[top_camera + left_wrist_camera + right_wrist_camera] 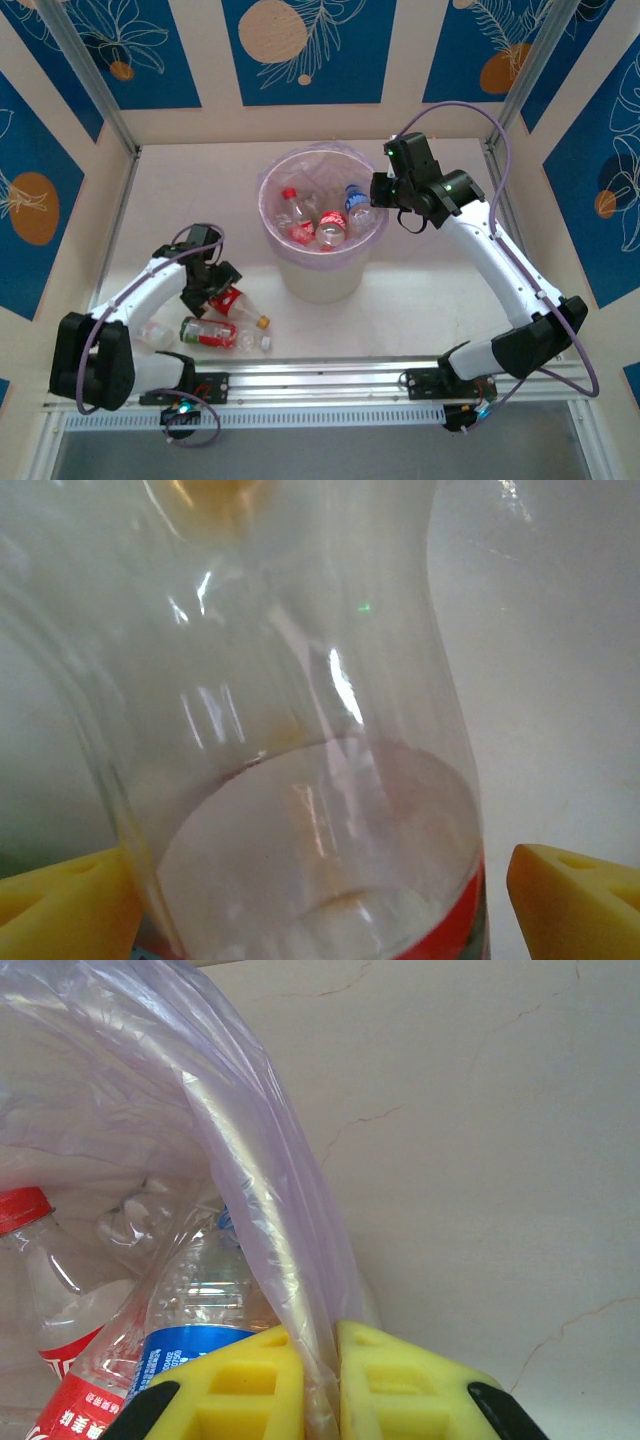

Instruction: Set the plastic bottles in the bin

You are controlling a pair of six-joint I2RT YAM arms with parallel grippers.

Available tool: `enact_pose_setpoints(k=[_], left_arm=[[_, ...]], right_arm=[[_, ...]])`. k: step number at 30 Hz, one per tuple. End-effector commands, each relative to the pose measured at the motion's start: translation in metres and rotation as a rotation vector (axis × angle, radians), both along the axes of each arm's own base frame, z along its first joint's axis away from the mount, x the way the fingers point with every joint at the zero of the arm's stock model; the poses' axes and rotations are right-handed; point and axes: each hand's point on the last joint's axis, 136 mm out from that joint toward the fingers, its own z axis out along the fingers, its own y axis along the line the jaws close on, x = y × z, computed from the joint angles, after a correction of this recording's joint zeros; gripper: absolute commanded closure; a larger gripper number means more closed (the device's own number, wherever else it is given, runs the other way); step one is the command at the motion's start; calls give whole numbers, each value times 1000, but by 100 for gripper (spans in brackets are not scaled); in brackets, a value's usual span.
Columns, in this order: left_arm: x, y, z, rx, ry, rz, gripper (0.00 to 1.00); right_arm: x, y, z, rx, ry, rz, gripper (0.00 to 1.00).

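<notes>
While my right hand (320, 1345) pinched the purple plastic bin liner (250, 1160), my spread left hand (318, 885) risked rolling the clear red-labelled bottle (300, 730) away.

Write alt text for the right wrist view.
The right gripper is shut on the folded edge of a purple bag liner. Inside the liner lie a blue-labelled bottle and a red-capped bottle; pale table lies beyond.

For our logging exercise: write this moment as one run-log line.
left gripper: open, straddling bottle | right gripper: shut on bin liner
</notes>
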Motion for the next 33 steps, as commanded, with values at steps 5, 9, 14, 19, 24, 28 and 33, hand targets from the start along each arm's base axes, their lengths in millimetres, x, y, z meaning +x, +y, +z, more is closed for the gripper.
enact_pose_setpoints(k=[5,9,14,19,24,28,33], left_arm=[[4,-11,-21,-67,26,41,0],[7,-10,-23,-57,24,41,5],[9,-10,-24,-56,27,39,20],[16,-9,-14,-44,4,30,27],[31,-5,11,-9,-60,-14,30],[61,25,79,213,-208,-111,37],[100,47,195,400,-446,-196,48]], right_arm=[[3,11,-16,25,43,22,86],[3,12,-17,21,44,22,85],[3,13,-15,13,43,24,86],[3,14,-18,10,50,23,86],[4,15,-17,12,50,23,85],[5,15,-17,8,48,25,86],[5,14,-15,-4,43,26,86]])
